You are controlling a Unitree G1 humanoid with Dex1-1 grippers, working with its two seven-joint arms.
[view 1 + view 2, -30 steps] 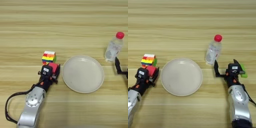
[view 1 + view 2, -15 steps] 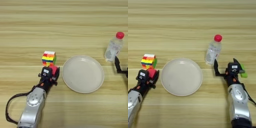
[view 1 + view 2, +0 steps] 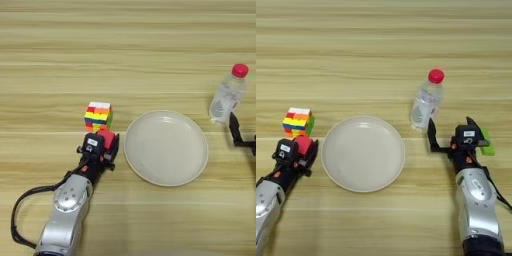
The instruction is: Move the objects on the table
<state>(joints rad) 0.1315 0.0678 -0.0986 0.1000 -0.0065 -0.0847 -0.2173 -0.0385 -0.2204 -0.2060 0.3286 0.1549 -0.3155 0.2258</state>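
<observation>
Looking down on the table (image 3: 125, 45), you see the left gripper (image 3: 104, 142) low at the left, with its fingers clamped on the red cube (image 3: 106, 138). The red cube sits just in front of the puzzle cube (image 3: 98, 116), nearly touching it; whether the two actually touch cannot be told. The puzzle cube rests flat on the table, striped face up, just left of the plate (image 3: 166, 147).

The plate lies at the centre, between the two arms. The left gripper's right finger is close to the plate rim.

The bottle (image 3: 426, 100) stands upright beyond the plate's right edge. Its long axis is vertical, leaning slightly in the view, with the red cap (image 3: 436, 76) on top, pointing away from you.

The right gripper (image 3: 453, 132) is just in front of the bottle, fingers apart and holding nothing. Its left finger tip lies near the bottle's base; the other finger is further right, beside a green block. The right arm extends down to the lower edge.
</observation>
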